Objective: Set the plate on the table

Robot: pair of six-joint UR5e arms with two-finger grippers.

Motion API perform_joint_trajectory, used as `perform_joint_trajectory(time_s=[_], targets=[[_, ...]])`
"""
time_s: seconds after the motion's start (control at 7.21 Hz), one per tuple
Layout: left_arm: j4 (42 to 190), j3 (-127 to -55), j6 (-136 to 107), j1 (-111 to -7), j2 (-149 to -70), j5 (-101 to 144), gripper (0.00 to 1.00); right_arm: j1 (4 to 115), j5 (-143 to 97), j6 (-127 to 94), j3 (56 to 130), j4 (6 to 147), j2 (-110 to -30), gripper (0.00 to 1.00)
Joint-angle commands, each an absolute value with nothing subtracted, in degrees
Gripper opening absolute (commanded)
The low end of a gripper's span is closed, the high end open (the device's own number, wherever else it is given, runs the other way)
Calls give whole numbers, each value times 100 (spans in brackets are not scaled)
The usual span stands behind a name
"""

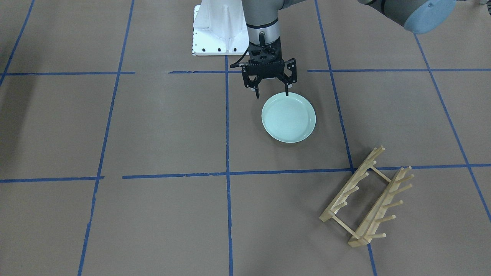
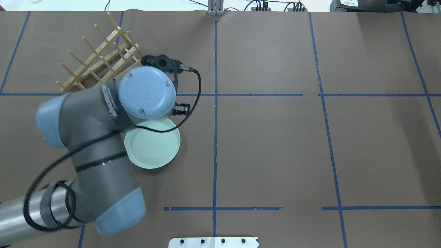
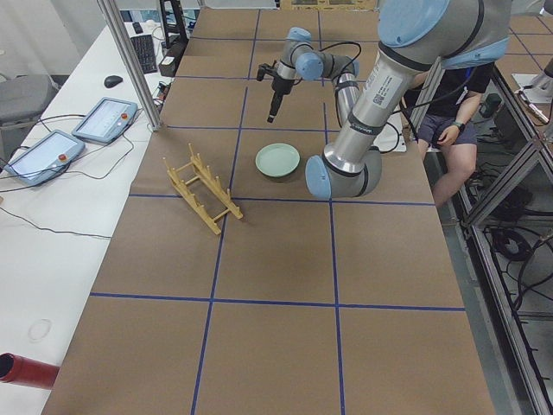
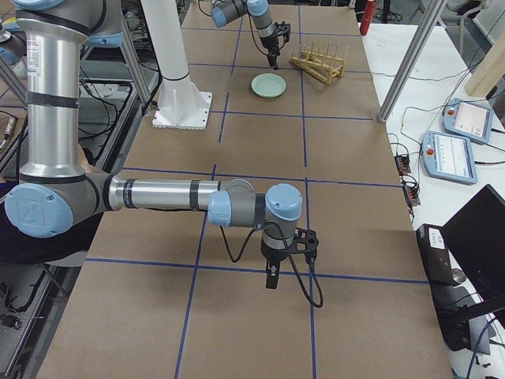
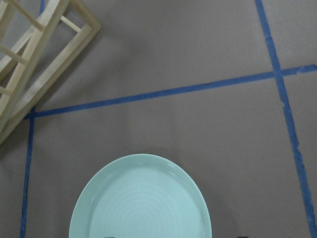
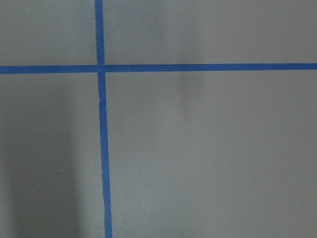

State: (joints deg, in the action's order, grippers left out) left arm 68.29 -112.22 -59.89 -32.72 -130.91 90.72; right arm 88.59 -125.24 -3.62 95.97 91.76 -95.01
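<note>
The pale mint-green plate (image 1: pixel 288 118) lies flat on the brown paper table (image 1: pixel 153 134), inside a blue-tape square. It also shows in the overhead view (image 2: pixel 153 146) and the left wrist view (image 5: pixel 141 203). My left gripper (image 1: pixel 271 94) is open and empty, and points down over the plate's edge nearest the robot. In the exterior left view (image 3: pixel 275 111) it hangs clear above the plate. My right gripper (image 4: pixel 272 280) points down at bare table far from the plate. It is open.
The light wooden peg rack (image 1: pixel 366 197) stands on the table beyond the plate, away from the robot (image 2: pixel 100 55). The white robot base (image 1: pixel 218 30) is behind the left gripper. The left arm's elbow (image 2: pixel 103 193) overhangs the table beside the plate.
</note>
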Motion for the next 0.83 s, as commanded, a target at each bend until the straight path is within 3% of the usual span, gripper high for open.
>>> perform_joint_trajectory(time_s=[0.0,0.28,0.69], targets=[[7554,-11268,-4211,-5088,-12642,10296,100,8859,-12524,-360,9598,9176,-9501,100],[8275,-11206,-2242,-6602,-11764,11352,100,8859,-12524,-360,9598,9176,-9501,100],[8919,-10173,-458,-7776,-11069,12519,100,8859,-12524,-369,9598,9176,-9501,100]])
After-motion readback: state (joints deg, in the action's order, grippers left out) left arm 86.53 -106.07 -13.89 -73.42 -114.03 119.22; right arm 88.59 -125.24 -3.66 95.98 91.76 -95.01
